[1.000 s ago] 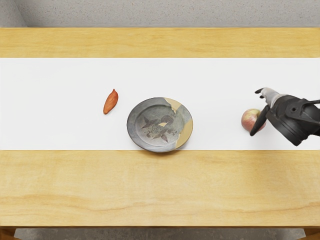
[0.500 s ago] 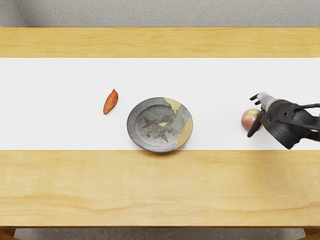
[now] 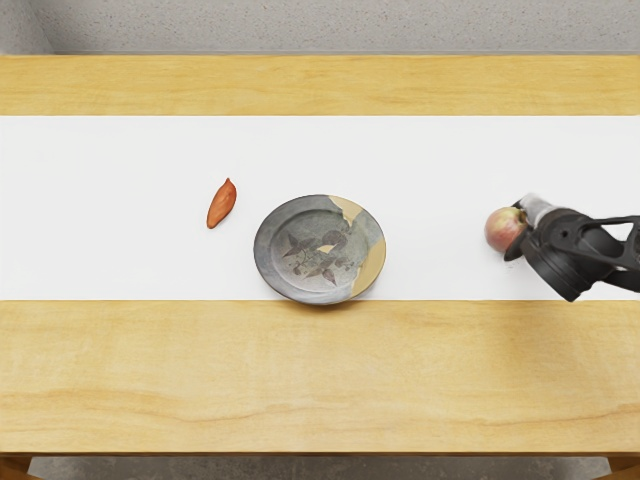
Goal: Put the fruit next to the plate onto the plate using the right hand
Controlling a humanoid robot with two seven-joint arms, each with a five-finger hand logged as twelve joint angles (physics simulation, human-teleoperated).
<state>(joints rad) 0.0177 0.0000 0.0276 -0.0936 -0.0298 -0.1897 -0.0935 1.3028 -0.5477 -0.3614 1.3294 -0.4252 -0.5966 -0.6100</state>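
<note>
A red-yellow apple (image 3: pixel 502 228) sits on the white runner far right of the grey plate (image 3: pixel 272 262). The plate has a dark leaf pattern and a tan patch on its right side. My right hand (image 3: pixel 519 231) comes in from the right edge and is pressed against the apple's right side. Its dark fingers (image 3: pixel 514 250) curl over the fruit above and below. The apple looks a little higher in the picture than where it lay, and its far right side is hidden by the palm. No left arm shows.
A slim orange-red pointed vegetable (image 3: pixel 221 203) lies on the runner just left of the plate. The white runner (image 3: pixel 420 160) crosses a wooden table (image 3: pixel 320 370), with a grey wall edge along the back.
The right hand's fingers went from spread beside the apple to curled around it. The apple shifted slightly up in the picture with the hand.
</note>
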